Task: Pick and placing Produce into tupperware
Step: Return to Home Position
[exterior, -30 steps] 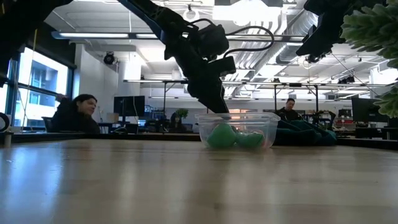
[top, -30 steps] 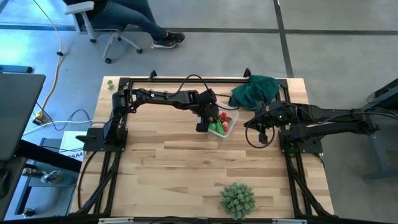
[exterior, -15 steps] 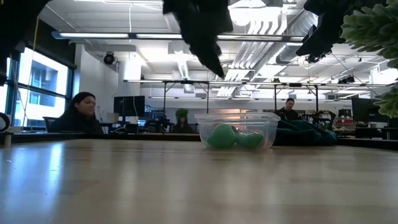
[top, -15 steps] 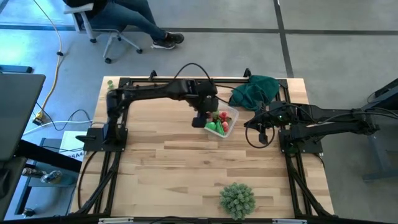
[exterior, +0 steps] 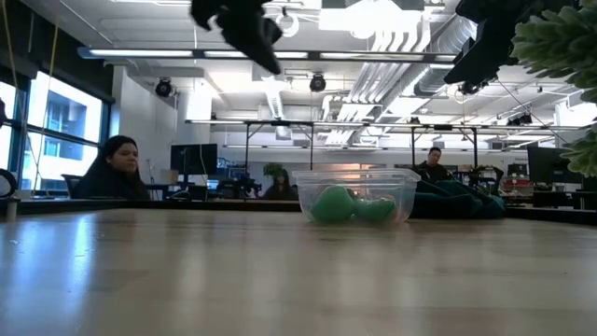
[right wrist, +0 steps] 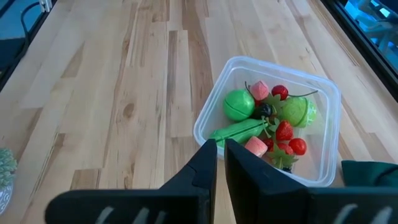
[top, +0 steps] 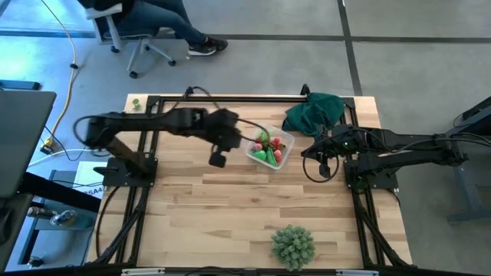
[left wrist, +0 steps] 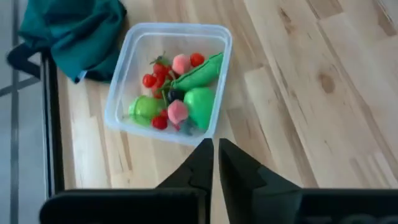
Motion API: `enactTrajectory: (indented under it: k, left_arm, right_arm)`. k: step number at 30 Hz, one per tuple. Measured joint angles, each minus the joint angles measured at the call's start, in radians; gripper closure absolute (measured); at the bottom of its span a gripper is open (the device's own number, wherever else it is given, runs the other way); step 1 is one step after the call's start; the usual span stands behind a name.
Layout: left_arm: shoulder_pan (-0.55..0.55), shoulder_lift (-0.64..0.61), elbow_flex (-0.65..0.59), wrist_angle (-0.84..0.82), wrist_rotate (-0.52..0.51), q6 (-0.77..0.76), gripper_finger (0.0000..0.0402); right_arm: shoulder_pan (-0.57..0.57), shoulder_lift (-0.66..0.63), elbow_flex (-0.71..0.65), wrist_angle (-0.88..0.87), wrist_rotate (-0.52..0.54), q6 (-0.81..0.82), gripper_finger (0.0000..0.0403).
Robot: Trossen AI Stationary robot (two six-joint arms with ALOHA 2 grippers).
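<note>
The clear tupperware stands on the table's far middle. It holds the produce: red berries, pink pieces, bright green balls and a green pod. My left gripper hangs shut above the table, left of the tupperware and clear of it, with nothing between its fingers. My right gripper waits to the right of the tupperware, shut and empty. In the low view the tupperware rests on the tabletop, with my left gripper high above and to its left.
A dark green cloth lies bunched at the far right, just behind the tupperware. A pale-green spiky ball sits near the front edge. Black frame rails run along the far and side edges. People sit in the room beyond.
My left gripper has risen out of the tupperware and drawn back toward the table's left edge, ending high above the wood. The tupperware and the produce in it have stayed in place. My right arm has kept still.
</note>
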Motion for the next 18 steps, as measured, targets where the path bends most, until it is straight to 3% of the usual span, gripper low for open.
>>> enactTrajectory:
  k: [9, 14, 18]
  left_arm:
    - [0.04, -0.409, -0.498, 0.475, 0.072, 0.018, 0.0399]
    - [0.118, -0.623, -0.698, 0.684, 0.216, 0.029, 0.0395]
    - [0.188, -0.757, -0.809, 0.731, 0.313, 0.005, 0.0399]
  right_arm:
    - [0.0, 0.0, 0.0, -0.001, 0.0, 0.0, 0.0379]
    - [0.0, 0.0, 0.0, -0.001, 0.0, 0.0, 0.0379]
    - [0.0, 0.0, 0.0, -0.001, 0.0, 0.0, 0.0379]
